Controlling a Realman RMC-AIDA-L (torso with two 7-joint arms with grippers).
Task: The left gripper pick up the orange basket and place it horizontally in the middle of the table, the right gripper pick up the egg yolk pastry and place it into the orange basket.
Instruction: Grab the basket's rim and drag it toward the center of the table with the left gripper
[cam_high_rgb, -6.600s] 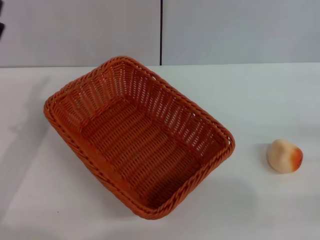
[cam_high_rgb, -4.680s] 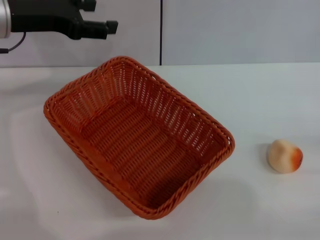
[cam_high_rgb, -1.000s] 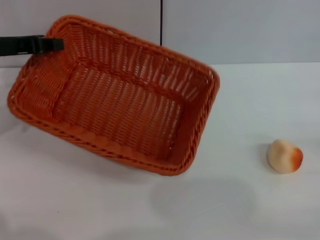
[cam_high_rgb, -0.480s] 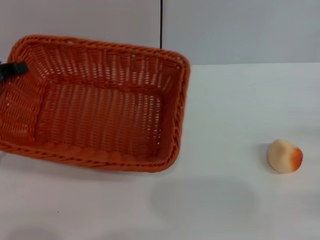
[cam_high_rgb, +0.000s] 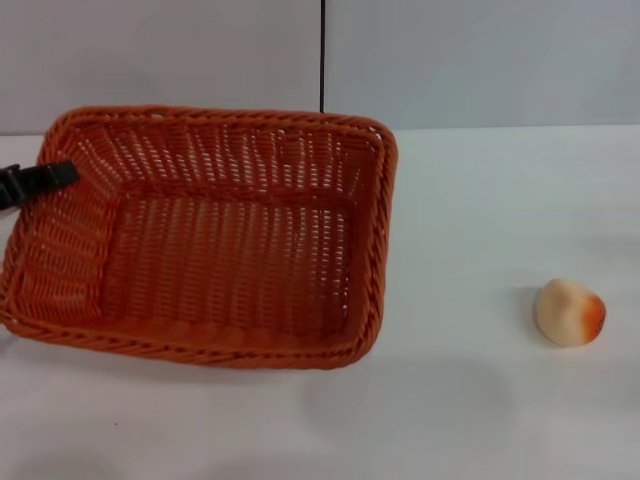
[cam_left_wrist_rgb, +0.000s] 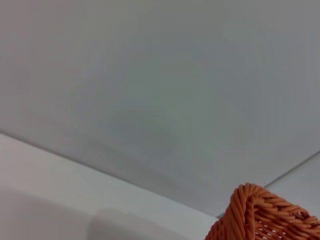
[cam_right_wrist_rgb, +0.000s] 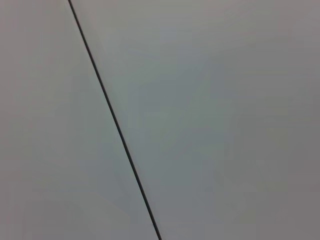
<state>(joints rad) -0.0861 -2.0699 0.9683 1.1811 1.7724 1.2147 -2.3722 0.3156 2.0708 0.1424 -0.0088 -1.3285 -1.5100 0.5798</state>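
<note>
A white table (cam_high_rgb: 480, 420) is stretching across the head view, backed by a pale wall (cam_high_rgb: 480, 60) split by one thin dark seam. Reaching in from the robot's left edge, the left gripper (cam_high_rgb: 55, 176) is showing only its black tip, and that tip is lying against the braided rim at the basket's short left end. It appears to be gripping that rim, though how wide the fingers are standing cannot be made out.

Running away from the gripper toward the robot's right, the basket (cam_high_rgb: 215, 255) is sitting with its long axis across the table, roughly parallel to the table's near edge, its open mouth facing up. Whether its base is resting flat on the table cannot be told; a faint shadow is lying below its near rim. It is orange, rectangular and woven, with sloping openwork sides and a thick plaited rim. One corner of that rim (cam_left_wrist_rgb: 260, 212) is poking into the left wrist view, against the wall.

Well beyond the basket's far end from the gripper, the pastry (cam_high_rgb: 569, 312) is sitting alone on the table, apart from everything. It is small, round and cream-coloured, with an orange-red blush on its right side.

The right gripper is not showing; its wrist camera is facing only the wall and its seam.
</note>
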